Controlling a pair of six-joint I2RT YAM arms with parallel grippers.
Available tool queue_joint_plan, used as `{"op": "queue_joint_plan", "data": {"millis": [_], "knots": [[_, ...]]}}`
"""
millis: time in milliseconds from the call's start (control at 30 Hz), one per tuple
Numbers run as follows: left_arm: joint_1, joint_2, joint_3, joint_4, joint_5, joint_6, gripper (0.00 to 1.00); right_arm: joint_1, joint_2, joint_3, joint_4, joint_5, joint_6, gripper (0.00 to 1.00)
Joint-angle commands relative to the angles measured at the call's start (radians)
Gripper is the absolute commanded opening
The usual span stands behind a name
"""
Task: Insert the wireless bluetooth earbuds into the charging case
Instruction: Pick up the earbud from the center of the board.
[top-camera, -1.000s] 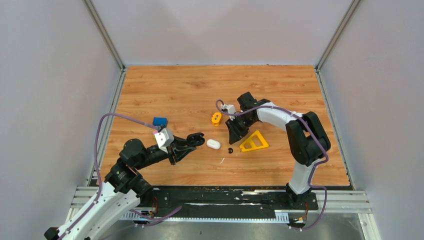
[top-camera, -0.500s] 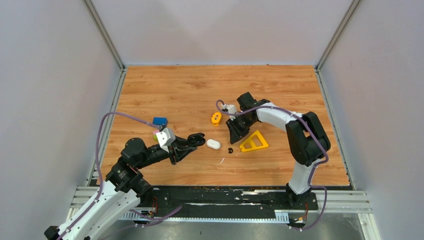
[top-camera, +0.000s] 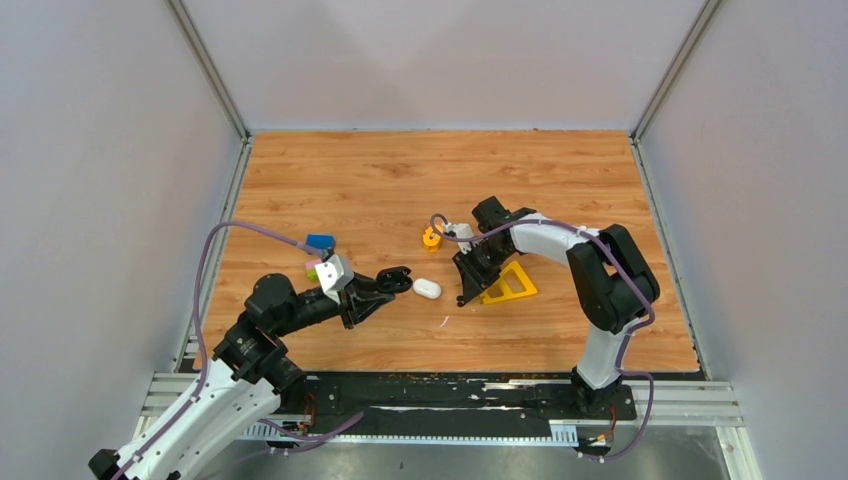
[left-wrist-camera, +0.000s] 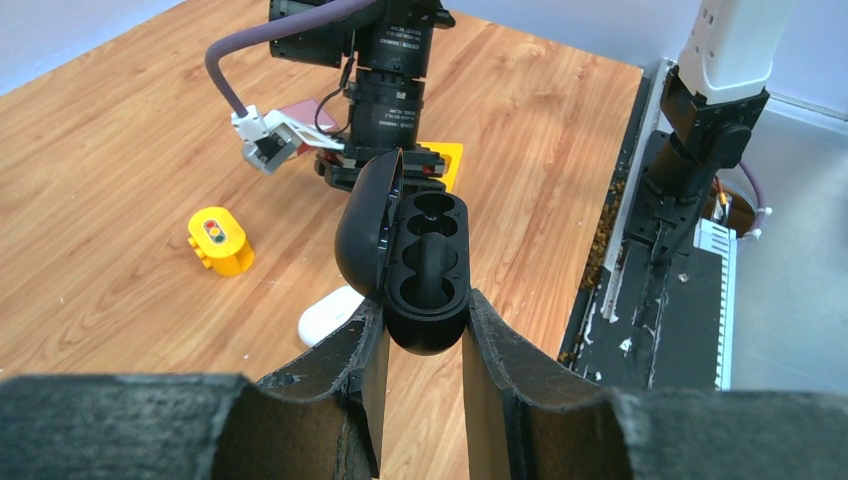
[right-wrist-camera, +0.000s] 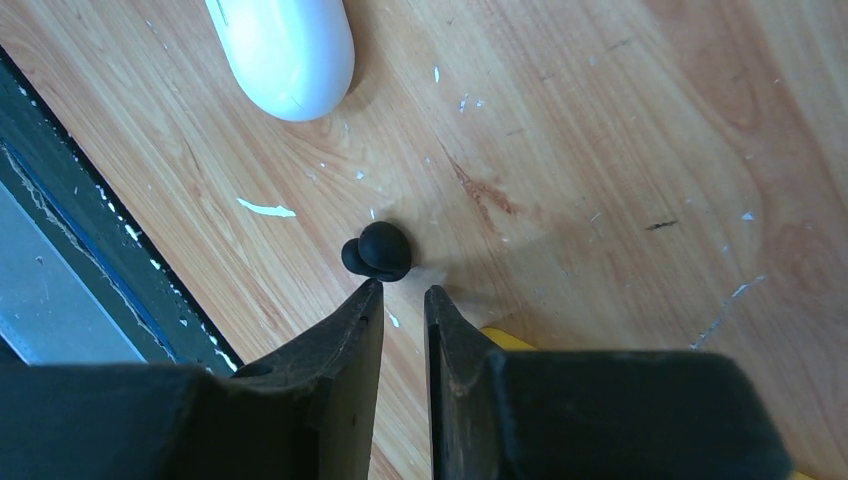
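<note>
Black earbud (right-wrist-camera: 378, 250), just ahead of right gripper (right-wrist-camera: 403, 296)

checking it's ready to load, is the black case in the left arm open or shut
Open. The black case shows its lid swung aside and one socket empty, a black earbud in the other.

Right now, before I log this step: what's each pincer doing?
Left pincer: shut on the open black charging case.
Right pincer: slightly open, empty, near a black earbud.

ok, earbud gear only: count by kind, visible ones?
Charging cases: 2 (black case, open, in left claw; white case, closed, on table)
Earbuds: 2 (black earbud, on table; black earbud, in black case)
Total: 4
</note>
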Motion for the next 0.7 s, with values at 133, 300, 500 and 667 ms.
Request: {"op": "queue_joint_plan", "data": {"millis": [133,300,500,667], "knots": [[0.004,0.007,0.003,0.02,0.008,0.01,0.0,0.005,-0.018,0.005,0.038,0.009,0.021,0.23],[0.004,0.008,0.003,0.018,0.007,0.01,0.0,0.008,0.011,0.026,0.031,0.005,0.026,0.23],[0.004,0.008,0.002,0.018,0.007,0.01,0.0,0.037,0.019,0.044,0.021,0.003,0.026,0.23],[0.004,0.009,0.002,0.018,0.008,0.01,0.0,0.062,0.02,0.048,0.018,0.016,0.023,0.23]]}}
